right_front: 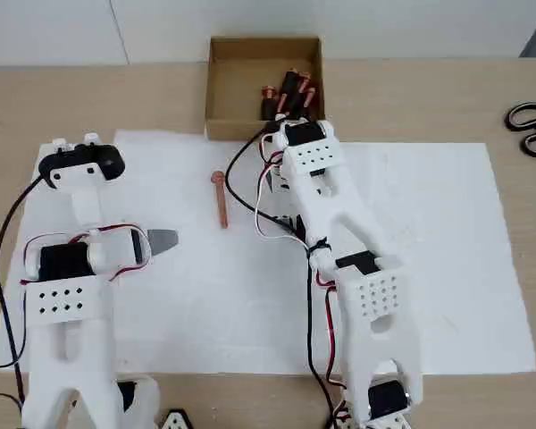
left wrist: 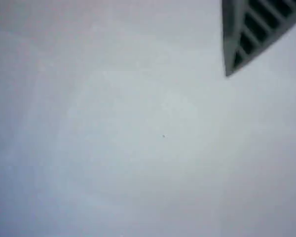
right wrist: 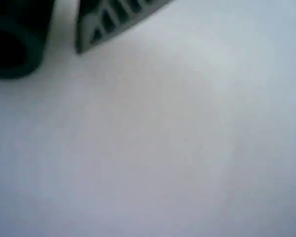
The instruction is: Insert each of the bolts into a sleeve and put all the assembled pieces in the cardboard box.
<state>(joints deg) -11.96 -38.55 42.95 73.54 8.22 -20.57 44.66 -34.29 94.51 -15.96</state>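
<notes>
A copper bolt (right_front: pixel 220 198) lies by itself on the white paper, just below the cardboard box (right_front: pixel 220 85). Inside the box, at its right side, rest several black sleeves with copper bolts in them (right_front: pixel 288 94). My left gripper (right_front: pixel 163 239) hovers low over bare paper, left of the loose bolt, and a grey ribbed edge of the left gripper (left wrist: pixel 246 29) shows in the left wrist view. The right arm's wrist (right_front: pixel 305 156) hangs near the box's front wall. My right gripper (right wrist: pixel 113 19) is close above the paper beside a black sleeve (right wrist: pixel 12 39), with a strip of paper between them.
A large white paper sheet (right_front: pixel 429 268) covers the middle of the wooden table. Black-handled scissors (right_front: pixel 531 128) lie at the far right edge. Black and red cables (right_front: pixel 259 192) loop from the right arm over the paper near the loose bolt.
</notes>
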